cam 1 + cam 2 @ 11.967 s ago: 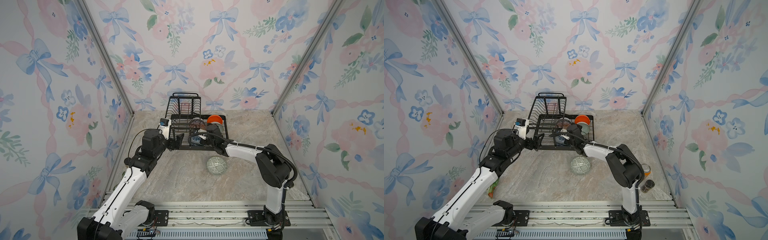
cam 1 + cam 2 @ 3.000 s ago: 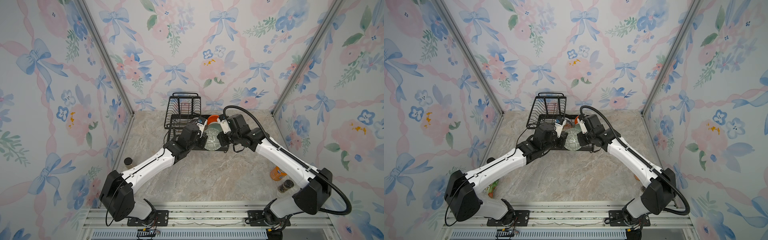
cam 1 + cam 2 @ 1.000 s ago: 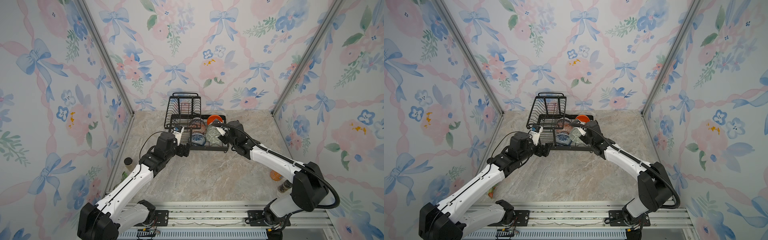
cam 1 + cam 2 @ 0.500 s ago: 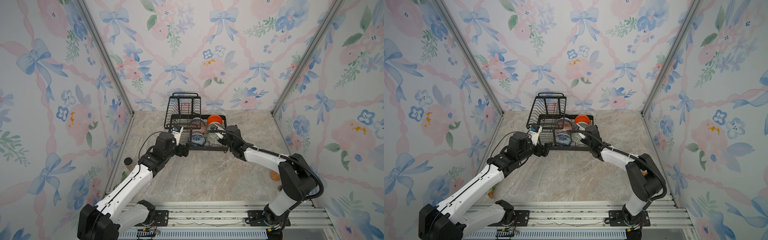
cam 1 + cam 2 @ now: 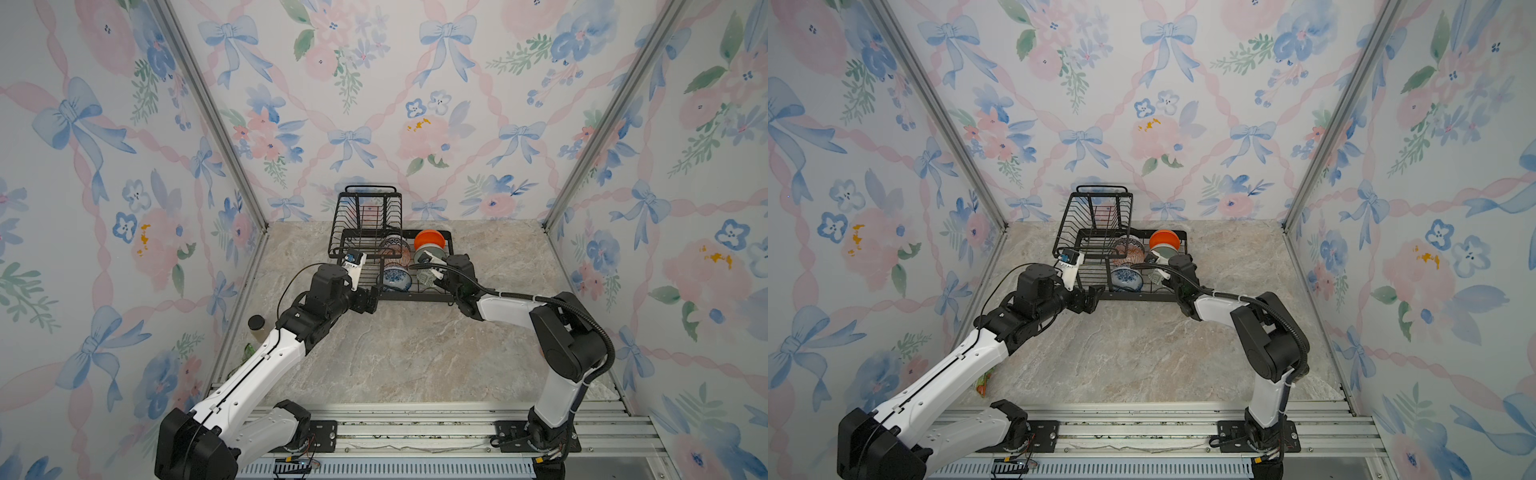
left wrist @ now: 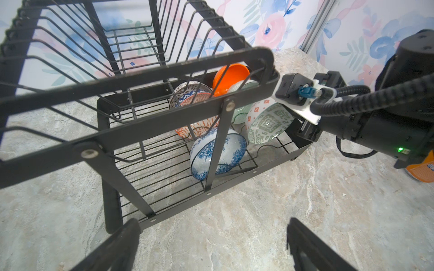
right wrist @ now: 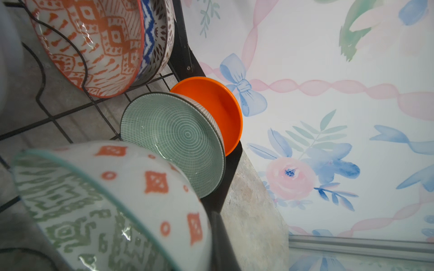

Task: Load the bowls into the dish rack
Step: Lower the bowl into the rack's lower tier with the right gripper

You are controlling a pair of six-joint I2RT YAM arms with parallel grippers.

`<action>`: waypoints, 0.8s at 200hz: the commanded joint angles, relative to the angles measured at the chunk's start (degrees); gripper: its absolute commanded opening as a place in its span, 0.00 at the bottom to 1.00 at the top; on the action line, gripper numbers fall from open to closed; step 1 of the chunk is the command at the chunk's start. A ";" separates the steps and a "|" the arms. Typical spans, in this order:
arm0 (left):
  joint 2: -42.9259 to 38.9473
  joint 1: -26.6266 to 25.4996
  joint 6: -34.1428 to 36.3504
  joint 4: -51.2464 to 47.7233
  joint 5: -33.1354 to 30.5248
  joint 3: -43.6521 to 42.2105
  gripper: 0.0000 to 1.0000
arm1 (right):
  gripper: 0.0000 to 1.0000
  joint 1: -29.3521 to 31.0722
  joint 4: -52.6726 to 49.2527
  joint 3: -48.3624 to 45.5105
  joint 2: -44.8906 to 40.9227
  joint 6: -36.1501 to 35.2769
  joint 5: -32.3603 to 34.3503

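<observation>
I judge this to be the final placement. My right gripper (image 6: 303, 130) looks pinched on the rim of the green-white geometric bowl (image 6: 267, 124), which stands tilted in the lower tray of the dish rack (image 5: 415, 296), just below centre in both top views. The next move calls for spreading those jaws and backing out without nudging it (gently, since it leans).

My left gripper (image 6: 213, 225) gapes wide and empty over the marble tabletop (image 5: 415, 353).

Count:
- Six bowls racked: that one, the blue-white floral bowl (image 6: 232, 150), the orange-white patterned bowl (image 7: 94, 47), the white-black patterned bowl (image 7: 162, 32), the mint green bowl (image 7: 173, 138) and the plain orange bowl (image 7: 218, 103).
- One rack.
</observation>
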 commanded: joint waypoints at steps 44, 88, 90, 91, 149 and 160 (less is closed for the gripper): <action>0.27 0.76 0.24 -0.92 0.84 -0.40 0.98 | 0.00 -0.49 10.17 0.79 2.21 -4.03 0.34; 0.35 0.84 0.32 -0.95 0.71 -0.50 0.98 | 0.00 -0.58 2.71 0.16 0.14 -1.41 -6.72; 0.36 0.92 0.32 -0.92 0.71 -0.50 0.98 | 0.00 -0.58 2.41 0.17 0.04 -1.32 -6.90; 0.36 0.89 0.32 -0.95 0.74 -0.50 0.98 | 0.00 -0.58 2.12 0.14 -0.03 -1.30 -6.95; 0.59 1.21 0.41 -0.90 0.76 -0.50 0.98 | 0.00 -0.83 -7.04 0.99 -1.37 0.01 -8.54; 0.71 1.21 0.41 -0.91 0.78 -0.37 0.98 | 0.00 -1.19 -10.31 1.98 -1.77 1.15 -9.63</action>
